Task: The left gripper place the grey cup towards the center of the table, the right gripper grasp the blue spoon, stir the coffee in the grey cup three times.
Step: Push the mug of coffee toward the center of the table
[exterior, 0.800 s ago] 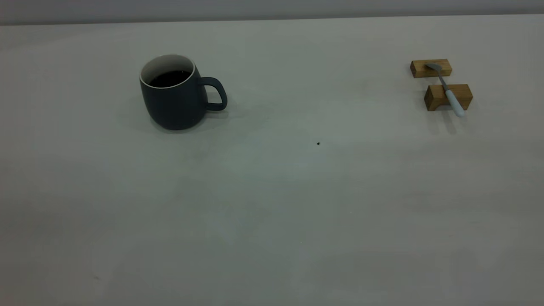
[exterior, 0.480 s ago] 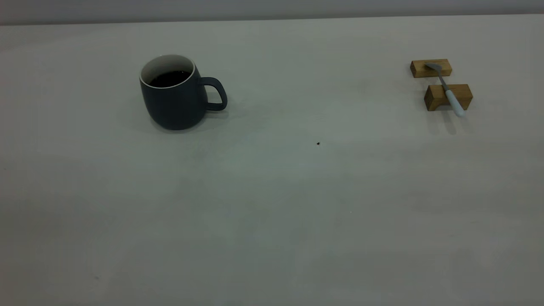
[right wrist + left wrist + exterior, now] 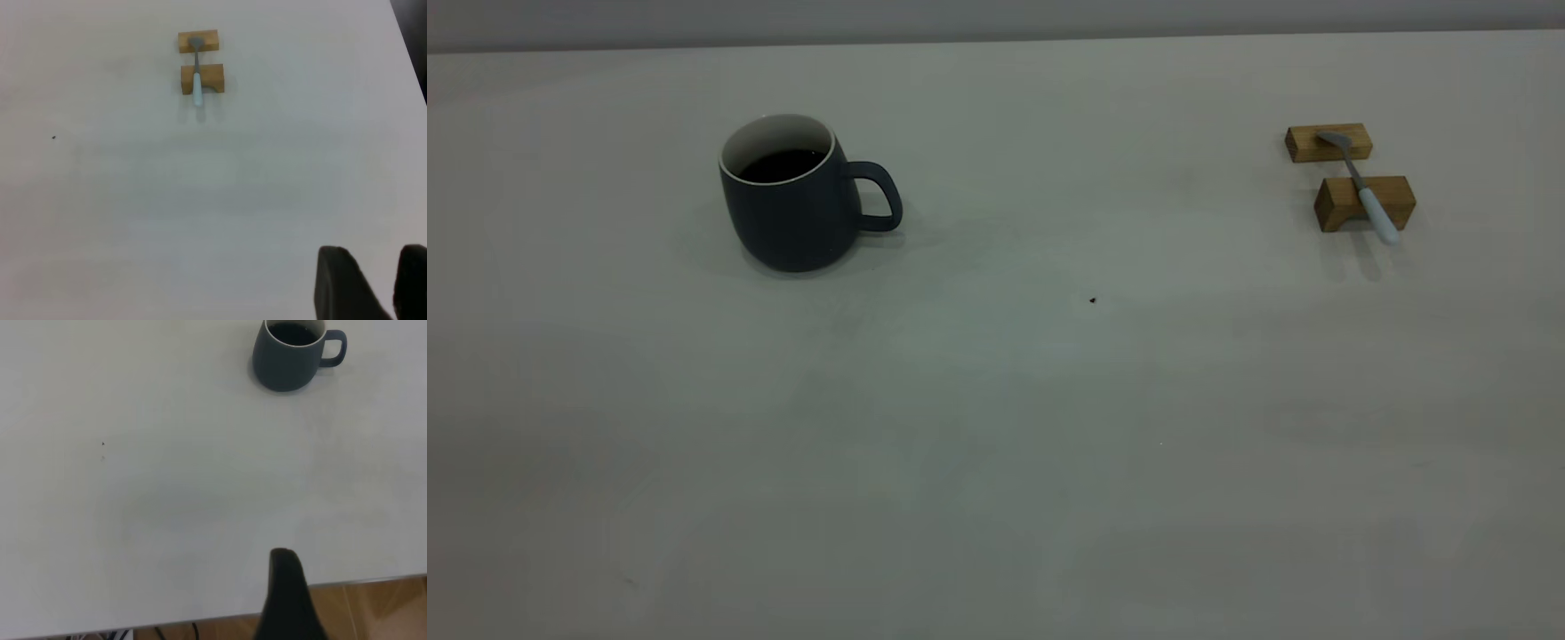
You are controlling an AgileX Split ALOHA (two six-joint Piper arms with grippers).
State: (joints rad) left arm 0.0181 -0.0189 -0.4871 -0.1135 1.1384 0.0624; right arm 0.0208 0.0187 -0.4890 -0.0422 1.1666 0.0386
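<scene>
- Grey cup (image 3: pixel 793 197) stands upper left on the surface (image 3: pixel 996 427), holding coffee (image 3: pixel 784 164); blue spoon (image 3: pixel 1362 188) rests across two wooden blocks (image 3: pixel 1364 203) upper right.
- Left end effector (image 3: pixel 288 597): one finger visible, grip state unclear. Right end effector (image 3: pixel 373 283) is released, far from the spoon.
- Approach the cup level, grip its body, and slide gently so nothing spills.

left gripper (image 3: pixel 288 600) black, right gripper (image 3: pixel 373 283) black angular fingers (image 3: pixel 337 283)

Exterior view faces the table (image 3: pixel 996 427) from above; both wrist views overlook it.
</scene>
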